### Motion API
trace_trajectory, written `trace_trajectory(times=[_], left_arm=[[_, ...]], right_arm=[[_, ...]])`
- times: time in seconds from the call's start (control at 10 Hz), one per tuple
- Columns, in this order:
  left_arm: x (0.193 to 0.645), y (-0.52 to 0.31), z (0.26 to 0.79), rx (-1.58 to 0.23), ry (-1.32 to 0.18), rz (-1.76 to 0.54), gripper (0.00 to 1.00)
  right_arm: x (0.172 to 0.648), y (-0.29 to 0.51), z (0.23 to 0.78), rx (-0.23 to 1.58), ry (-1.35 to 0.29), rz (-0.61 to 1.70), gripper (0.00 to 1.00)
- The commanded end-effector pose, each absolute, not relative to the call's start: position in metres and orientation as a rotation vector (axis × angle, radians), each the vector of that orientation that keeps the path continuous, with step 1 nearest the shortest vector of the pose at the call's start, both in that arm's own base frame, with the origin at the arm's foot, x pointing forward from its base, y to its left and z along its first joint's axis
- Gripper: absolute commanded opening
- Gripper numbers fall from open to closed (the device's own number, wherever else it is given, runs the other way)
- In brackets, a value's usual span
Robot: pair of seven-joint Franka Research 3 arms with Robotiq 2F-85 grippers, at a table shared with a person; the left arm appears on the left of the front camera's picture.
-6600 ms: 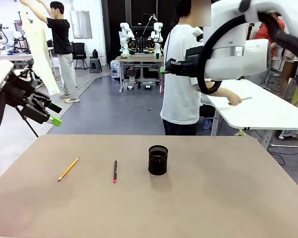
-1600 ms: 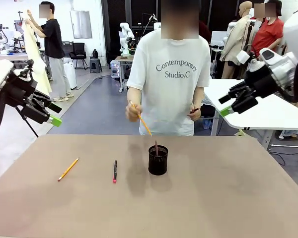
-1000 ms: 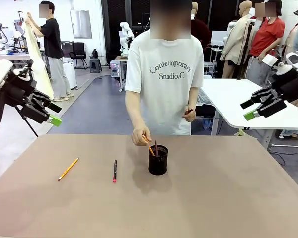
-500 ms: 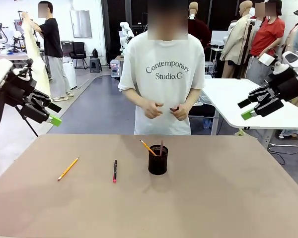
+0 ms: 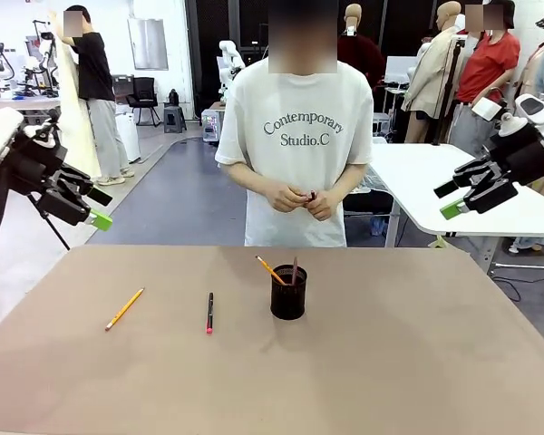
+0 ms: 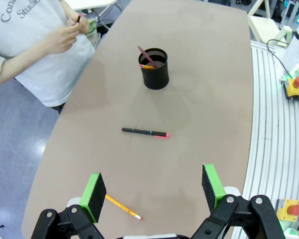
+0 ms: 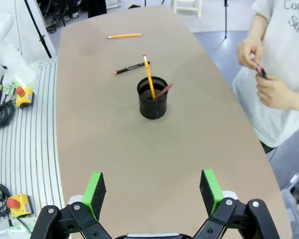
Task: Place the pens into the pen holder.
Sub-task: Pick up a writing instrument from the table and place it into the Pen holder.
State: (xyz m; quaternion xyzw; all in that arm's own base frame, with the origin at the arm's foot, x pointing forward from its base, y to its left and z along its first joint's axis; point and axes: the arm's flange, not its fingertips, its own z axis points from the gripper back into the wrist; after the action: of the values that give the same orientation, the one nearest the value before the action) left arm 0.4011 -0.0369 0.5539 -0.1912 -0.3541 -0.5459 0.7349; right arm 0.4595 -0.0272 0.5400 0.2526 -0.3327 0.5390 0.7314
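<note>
The black mesh pen holder (image 5: 288,293) stands mid-table with a yellow pencil (image 5: 270,270) and a dark-red pen (image 5: 294,270) leaning in it. Left of it on the table lie a black pen with a red tip (image 5: 209,313) and a yellow-orange pencil (image 5: 125,309). From the left wrist I see the holder (image 6: 155,68), the black pen (image 6: 144,132) and the pencil (image 6: 122,207). My left gripper (image 5: 100,208) hangs open off the table's left edge. My right gripper (image 5: 447,199) is open, high at the right. Both are empty.
A person stands at the far edge, both hands (image 5: 295,196) together at the waist, holding a small dark pen-like thing (image 7: 261,72). A white table (image 5: 453,195) stands behind at the right. The brown table (image 5: 390,362) is bare on its right half.
The person let go of a yellow pencil in the holder and drew both hands back to the waist. My right gripper moved a long way, came lower and opened; the left arm stayed still.
</note>
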Motion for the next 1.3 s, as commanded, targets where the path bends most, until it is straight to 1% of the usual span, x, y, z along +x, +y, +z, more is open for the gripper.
trace_trajectory(times=[0.0,0.7,0.8,0.9,1.0,1.1,1.2], left_arm=[[0.402,-0.037,0.555,-0.434,-0.791,-1.203,1.00],[0.401,-0.037,0.554,-0.420,-0.778,-1.200,1.00],[0.397,-0.061,0.556,-0.277,-0.589,-1.079,1.00],[0.398,-0.078,0.559,-0.167,-0.518,-1.010,1.00],[0.395,-0.090,0.559,-0.085,-0.479,-0.952,1.00],[0.393,-0.100,0.555,-0.031,-0.422,-0.908,1.00],[0.392,-0.102,0.552,-0.031,-0.363,-0.884,1.00]], right_arm=[[0.460,-0.025,0.542,0.535,-0.738,1.189,1.00],[0.460,-0.025,0.542,0.535,-0.738,1.189,1.00],[0.460,-0.025,0.542,0.535,-0.738,1.189,1.00],[0.460,-0.025,0.542,0.535,-0.738,1.189,1.00],[0.460,-0.025,0.542,0.535,-0.738,1.189,1.00],[0.460,-0.025,0.542,0.535,-0.738,1.189,1.00],[0.460,-0.025,0.542,0.535,-0.738,1.189,1.00]])
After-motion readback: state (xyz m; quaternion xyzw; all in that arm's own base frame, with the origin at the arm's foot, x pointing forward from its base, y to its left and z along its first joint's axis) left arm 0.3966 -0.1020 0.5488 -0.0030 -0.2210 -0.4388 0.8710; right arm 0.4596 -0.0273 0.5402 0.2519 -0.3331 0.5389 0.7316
